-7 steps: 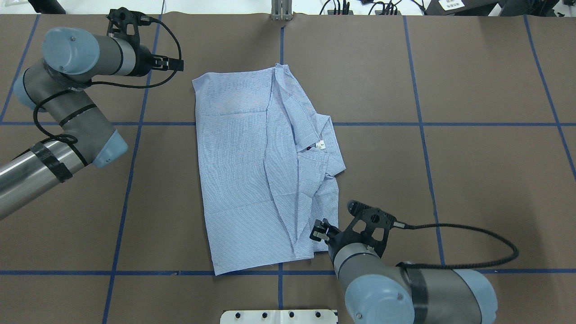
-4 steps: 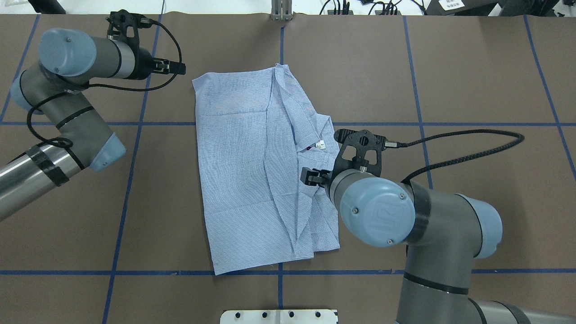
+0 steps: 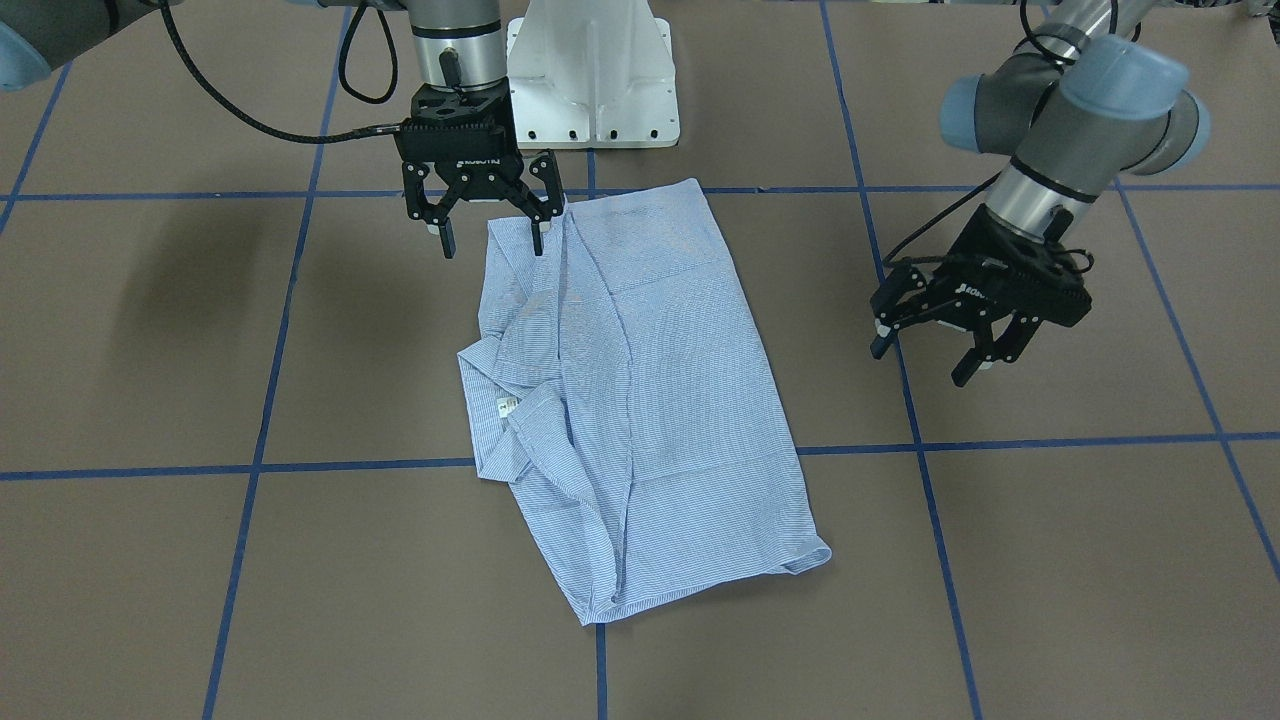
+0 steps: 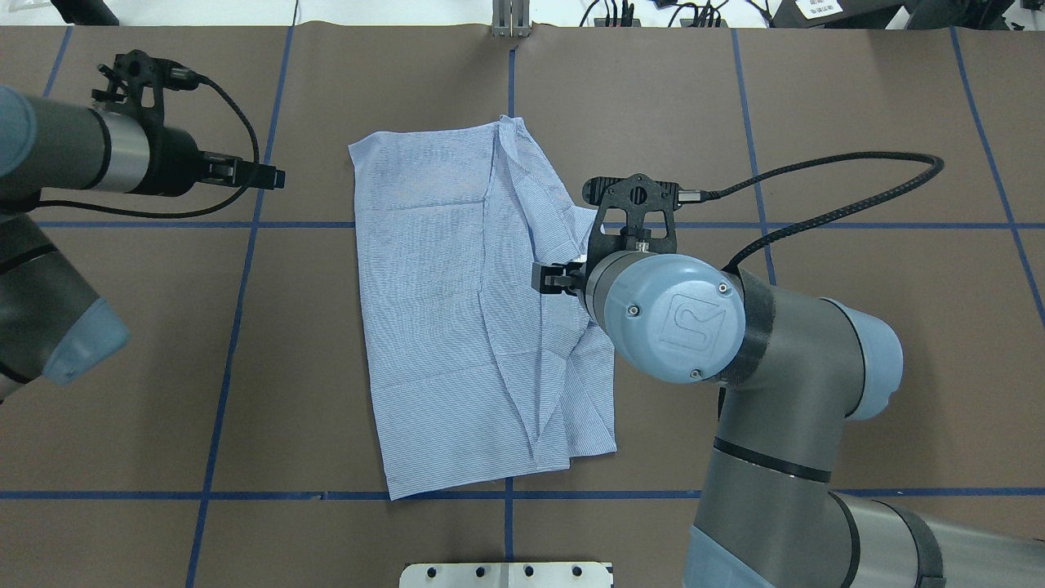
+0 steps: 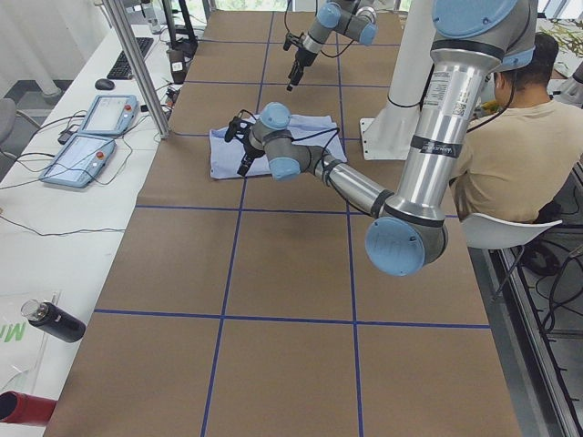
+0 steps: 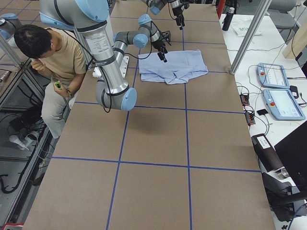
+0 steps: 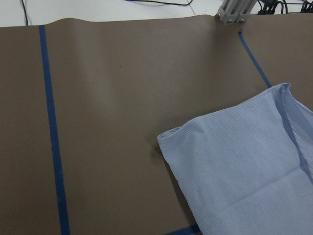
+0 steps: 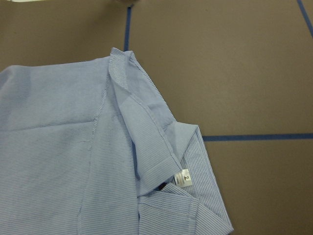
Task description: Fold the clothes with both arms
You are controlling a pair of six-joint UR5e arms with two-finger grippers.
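The shirt (image 4: 457, 327) lies folded flat in a rough oblong in the middle of the tabletop (image 4: 882, 367). It covers a crossing of the blue tape lines (image 4: 898, 224), and its near edge just reaches the next line toward the robot. Its left part is one smooth panel. Along the right side looser layers are folded in and rumpled, and the collar (image 3: 490, 365) juts out to the robot's right with the white label (image 8: 183, 177) face up. The right arm (image 4: 678, 318) reaches over that side. Its jaws stand wide apart with nothing between them, pointing down and raised above the shirt's right side near the collar. Neither fingertip touches the cloth. Its wrist camera looks down on the collar and label. The left arm (image 4: 73, 151) is off to the shirt's left, well apart from the cloth, over bare tabletop. Its jaws are likewise spread wide and empty, tilted and lifted off the surface. Its wrist camera takes in the shirt's far left corner (image 7: 168, 139) and a few tape lines. The white base (image 3: 590, 70) stands at the robot's edge of the tabletop, and a person (image 6: 53, 52) sits near it.
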